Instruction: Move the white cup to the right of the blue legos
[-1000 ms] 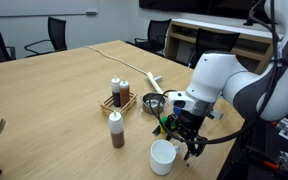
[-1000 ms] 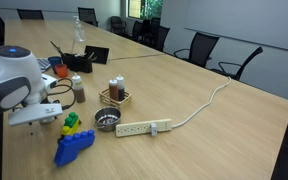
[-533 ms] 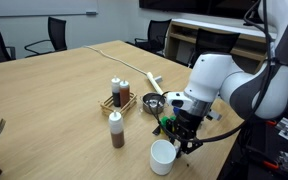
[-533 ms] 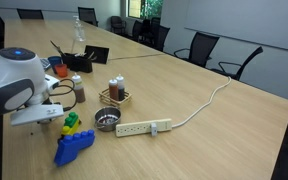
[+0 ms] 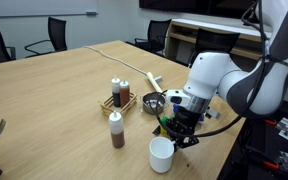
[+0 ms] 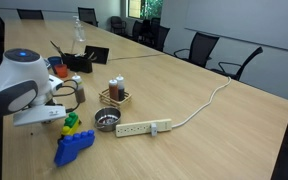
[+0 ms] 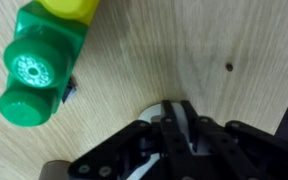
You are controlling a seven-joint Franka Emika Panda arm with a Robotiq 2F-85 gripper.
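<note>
Seen in the wrist view, the gripper (image 7: pixel 176 108) enters from the lower edge of the frame with its two dark fingers close together, and a white part of the cup shows between them. Under it is a light wooden table (image 5: pixel 54 90) with a fine grain. It is a long meeting table in an office room, with black chairs (image 5: pixel 52 35) around it and a window (image 6: pixel 144 8) at the top of an exterior view. On the table stand a grey metal bowl (image 6: pixel 107 121), a white power strip (image 6: pixel 144 128) with its cable, a small caddy (image 5: pixel 118 97) holding bottles and one single bottle (image 5: pixel 116 129). The green-and-yellow lego cluster (image 7: pixel 34 65) fills the upper left of the wrist view. The blue legos (image 6: pixel 74 147) lie in the lower left of an exterior view, just below that cluster. The white cup (image 5: pixel 162 155) stands in the lower middle of an exterior view, near the table edge. It is just below and to the left of the gripper (image 5: pixel 184 138), which hangs a little higher than its rim. I cannot tell whether they touch. The cup is small, plain and cylindrical, fully white, upright with its open mouth up. It shows in part at the lower edge of the wrist view.
</note>
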